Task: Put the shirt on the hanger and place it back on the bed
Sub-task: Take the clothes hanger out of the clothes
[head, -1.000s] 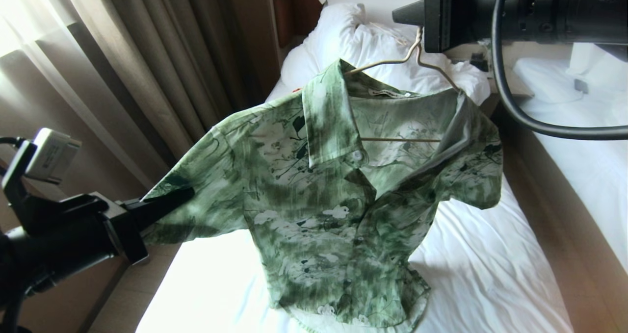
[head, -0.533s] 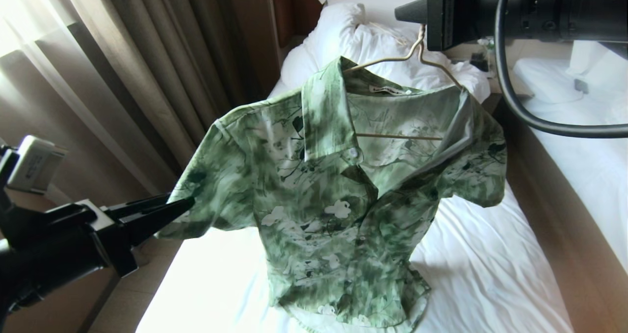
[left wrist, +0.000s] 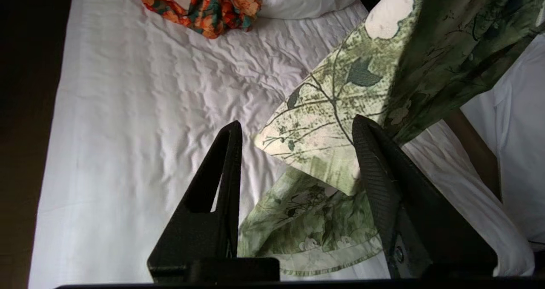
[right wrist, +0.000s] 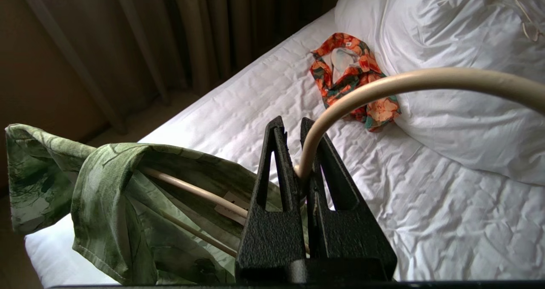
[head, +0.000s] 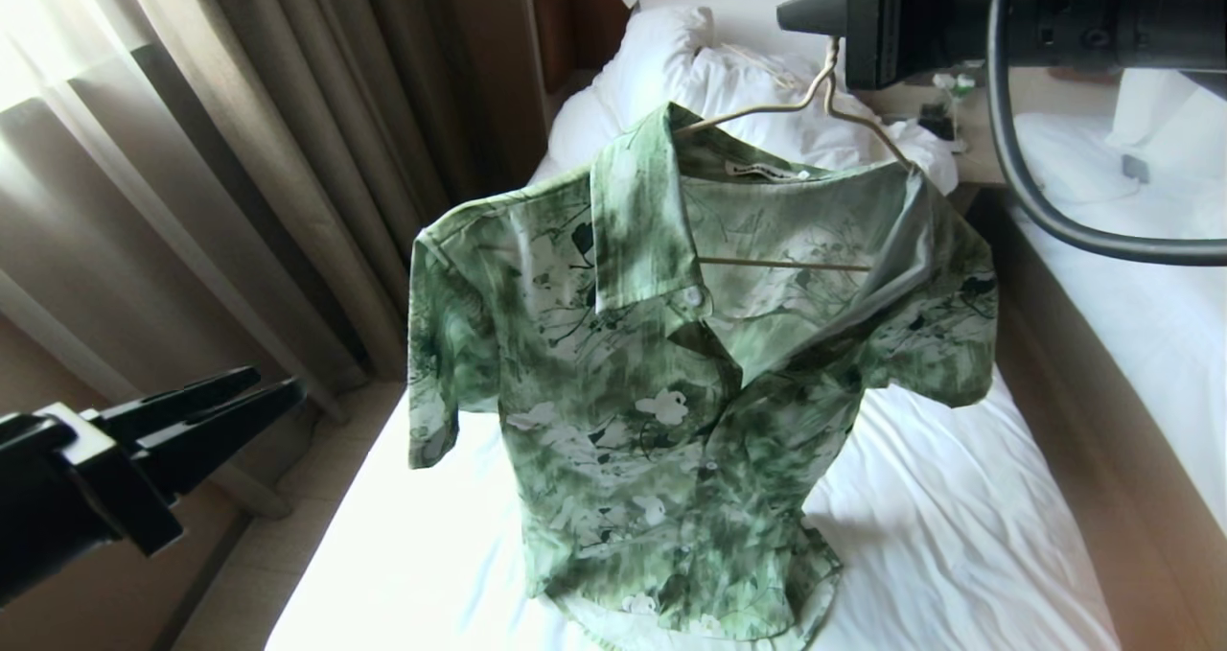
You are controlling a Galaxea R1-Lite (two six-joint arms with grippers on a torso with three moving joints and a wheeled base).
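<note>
While my right fingers (right wrist: 298,153) pinch the hanger (head: 815,104) by its hook, the shirt (head: 690,373) hangs on it above the bed (head: 959,536). The shirt's bottom edge touches the white sheet. My left fingers (head: 268,392) are apart and hold nothing. They are off to the side, near the shirt's sleeve but not touching it. An orange top (right wrist: 349,76) lies on the bed beside the pillow (right wrist: 460,89). Brown curtains (head: 288,152) hang next to the bed.
</note>
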